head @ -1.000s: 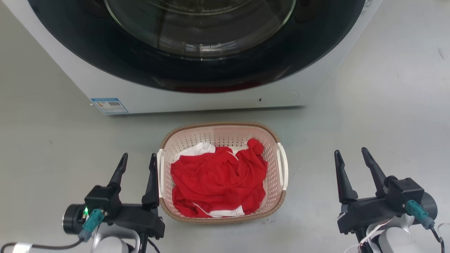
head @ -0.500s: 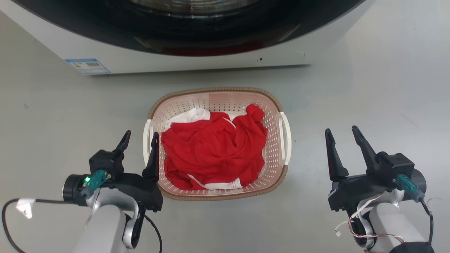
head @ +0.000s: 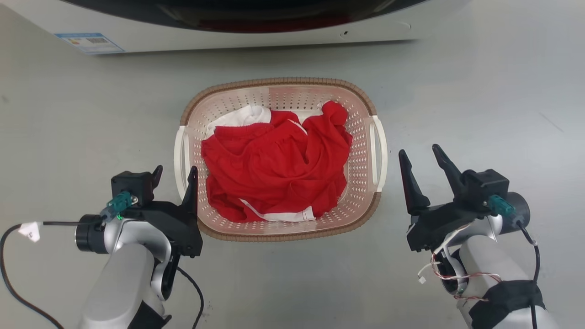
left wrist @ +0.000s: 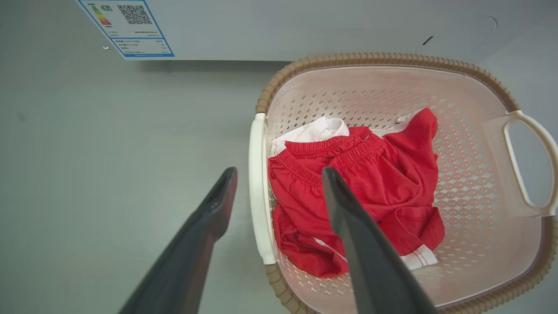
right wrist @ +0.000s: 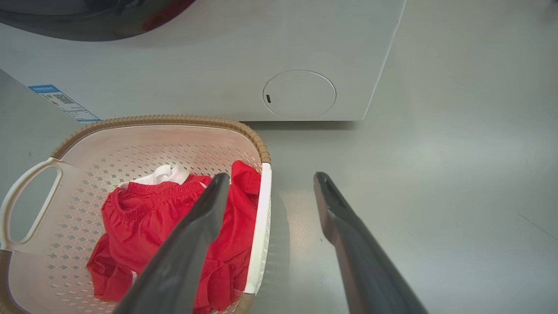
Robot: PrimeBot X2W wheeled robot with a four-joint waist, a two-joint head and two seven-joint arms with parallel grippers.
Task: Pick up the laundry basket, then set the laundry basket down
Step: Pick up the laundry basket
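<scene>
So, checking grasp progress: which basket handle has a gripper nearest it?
The left handle: the left gripper brackets it; the right gripper stands clear of the right handle.

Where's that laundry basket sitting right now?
In the head view, the laundry basket sits on the floor before the washer, the left hand at its left edge, the right hand near its right.

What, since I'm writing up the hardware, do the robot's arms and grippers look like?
Both the left gripper and right gripper have two long tapered dark fingers on a black body with a teal plug. Forearms are pale silver-grey. The left carries a green light and a white-tagged black cable; the right, loose red-and-white wires and a black wrap.
</scene>
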